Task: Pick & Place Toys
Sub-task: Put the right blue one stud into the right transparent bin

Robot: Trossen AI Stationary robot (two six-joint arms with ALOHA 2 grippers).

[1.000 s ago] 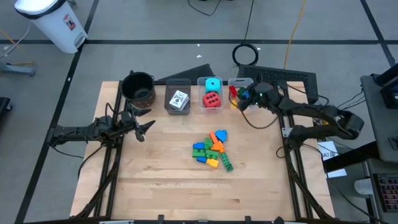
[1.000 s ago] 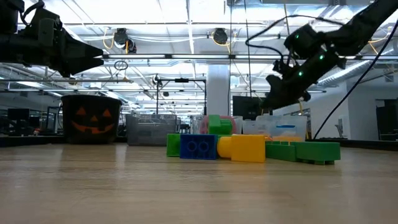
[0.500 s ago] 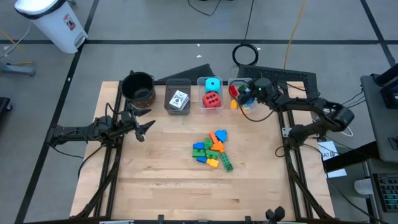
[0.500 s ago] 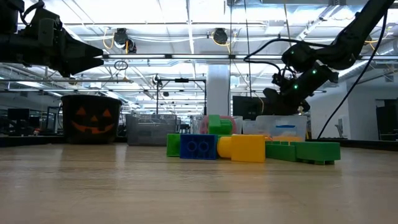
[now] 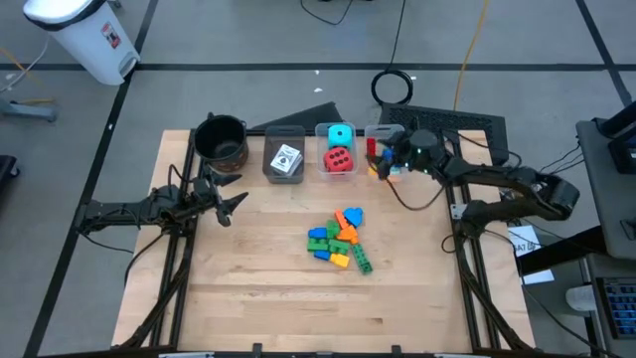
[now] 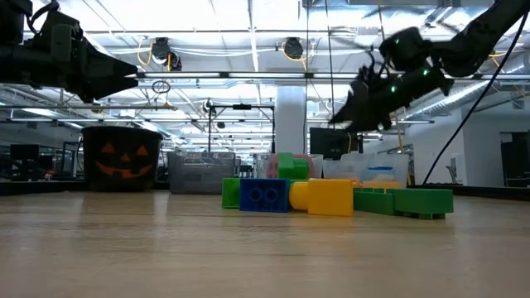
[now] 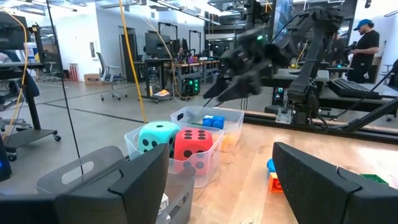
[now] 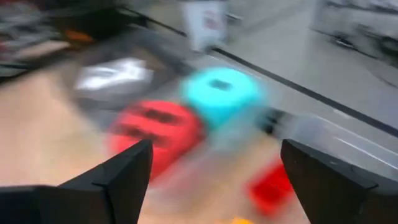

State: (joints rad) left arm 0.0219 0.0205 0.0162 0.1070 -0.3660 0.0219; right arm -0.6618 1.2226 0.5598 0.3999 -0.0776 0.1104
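Right claw point(image 5: 383, 157) up off the bench point(image 5: 258, 268), fingers point(image 8: 118, 180) apart, nothing between them. Directly under it: clear bin point(image 5: 383, 134) with red point(image 5: 372, 147) and blue point(image 7: 213, 122) bricks. Just beside the claw: bin with red cube point(image 5: 339, 159) and cyan cube point(image 5: 340, 134); past that, bin of cards point(image 5: 286, 159). Brick pile point(image 5: 340, 237) on open bench, well clear of both claws. Left claw point(image 5: 231, 201) released, waiting near the black pot point(image 5: 221, 139), far from the toys.

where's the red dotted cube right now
In the high view the red dotted cube sits in a clear bin at the table's far edge, just in front of the cyan cube, between the card bin and the brick bin.
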